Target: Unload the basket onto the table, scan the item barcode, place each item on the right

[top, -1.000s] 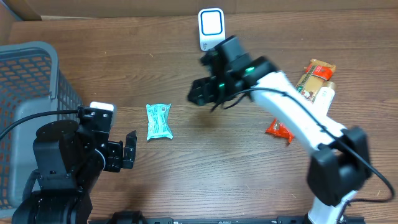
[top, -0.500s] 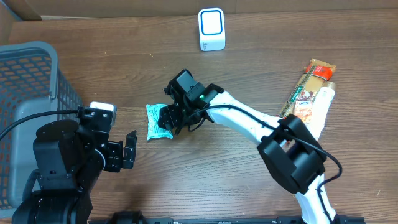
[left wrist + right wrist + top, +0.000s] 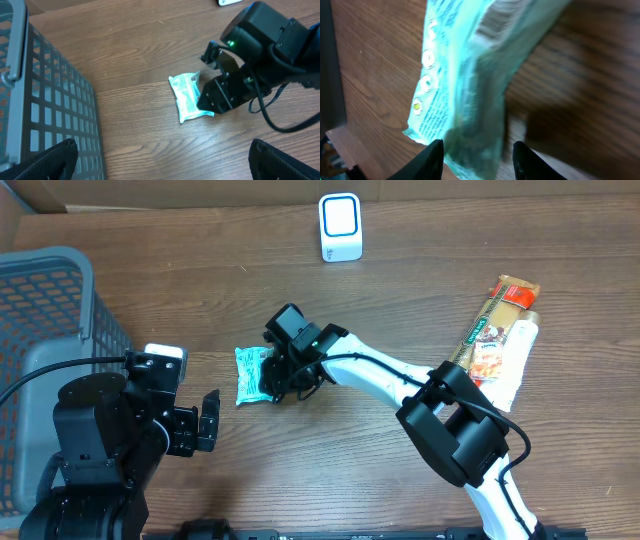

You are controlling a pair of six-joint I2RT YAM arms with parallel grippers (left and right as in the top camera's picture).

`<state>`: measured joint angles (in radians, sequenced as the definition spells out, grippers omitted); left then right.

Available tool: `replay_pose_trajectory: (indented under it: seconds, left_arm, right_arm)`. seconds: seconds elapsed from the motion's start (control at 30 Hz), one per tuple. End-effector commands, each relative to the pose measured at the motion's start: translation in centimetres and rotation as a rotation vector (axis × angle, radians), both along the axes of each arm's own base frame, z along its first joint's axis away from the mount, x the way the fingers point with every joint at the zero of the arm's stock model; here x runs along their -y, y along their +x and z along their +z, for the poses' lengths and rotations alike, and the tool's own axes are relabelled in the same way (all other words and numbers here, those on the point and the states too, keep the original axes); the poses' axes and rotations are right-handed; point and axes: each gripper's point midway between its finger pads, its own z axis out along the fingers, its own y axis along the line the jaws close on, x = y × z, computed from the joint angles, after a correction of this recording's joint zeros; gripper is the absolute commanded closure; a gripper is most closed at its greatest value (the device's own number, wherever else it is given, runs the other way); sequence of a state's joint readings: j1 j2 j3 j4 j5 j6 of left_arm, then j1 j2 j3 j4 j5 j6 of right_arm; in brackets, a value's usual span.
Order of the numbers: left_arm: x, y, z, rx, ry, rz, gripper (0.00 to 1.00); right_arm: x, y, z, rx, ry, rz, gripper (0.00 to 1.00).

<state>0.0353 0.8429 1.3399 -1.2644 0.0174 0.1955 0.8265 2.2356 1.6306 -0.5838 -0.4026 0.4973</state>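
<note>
From overhead only: white scanner [image 3: 340, 227] with a blue frame, standing at the far edge of the table [image 3: 330, 480]; also a long orange-gold pack [image 3: 495, 320] and a white pack [image 3: 522, 352] just beside it, near the right edge, well apart from the rest.

On the wood left of centre, lying flat: teal packet [image 3: 250, 375], the task's item. Over its right part, the right gripper [image 3: 275, 375], reaching across from the right.

From the left wrist: same teal packet [image 3: 187, 97] seen from the side, with the right gripper [image 3: 212, 97] low against its right edge. Between which fingers it sits, not to be told from there.

From the right wrist only: teal packet [image 3: 465, 85] very close, small print on it, with the right gripper [image 3: 479, 161] astride its end. Fingers apart, one on each side, a strip of wood showing beside one finger; not clamped.

Left gripper [image 3: 205, 420] spread fully wide, holding nothing, high above the table, well away from the packet.

At the far left: grey mesh basket [image 3: 60, 290]. Contents not to be made out through the mesh.

Bare wood between the packet and the scanner, and along the near edge.
</note>
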Motion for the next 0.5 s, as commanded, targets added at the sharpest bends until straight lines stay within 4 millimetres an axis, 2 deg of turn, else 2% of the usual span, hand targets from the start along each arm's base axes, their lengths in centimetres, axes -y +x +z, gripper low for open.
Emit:
replay_pose_trajectory:
  seconds: [0.0, 0.1, 0.23, 0.27, 0.33, 0.47]
  left_arm:
    - [-0.2, 0.1, 0.2, 0.005, 0.023, -0.005, 0.0]
    - [-0.2, 0.1, 0.2, 0.005, 0.023, -0.005, 0.0]
    - [-0.2, 0.1, 0.2, 0.005, 0.023, -0.005, 0.0]
    - [-0.2, 0.1, 0.2, 0.005, 0.023, -0.005, 0.0]
    - [-0.2, 0.1, 0.2, 0.005, 0.023, -0.005, 0.0]
    - [-0.2, 0.1, 0.2, 0.005, 0.023, -0.005, 0.0]
  right_arm:
    - [-1.1, -0.8, -0.5, 0.029, -0.017, 0.021, 0.55]
    - [-1.5, -1.5, -1.3, 0.029, -0.03, 0.035, 0.59]
    - [-1.2, -1.8, -1.5, 0.014, -0.042, 0.035, 0.81]
    - [-1.0, -1.7, -1.5, 0.008, -0.048, 0.031, 0.84]
    - [-0.2, -1.7, -1.8, -0.01, -0.07, 0.023, 0.9]
    - [2.9, -1.5, -2.2, -0.084, -0.153, -0.01, 0.96]
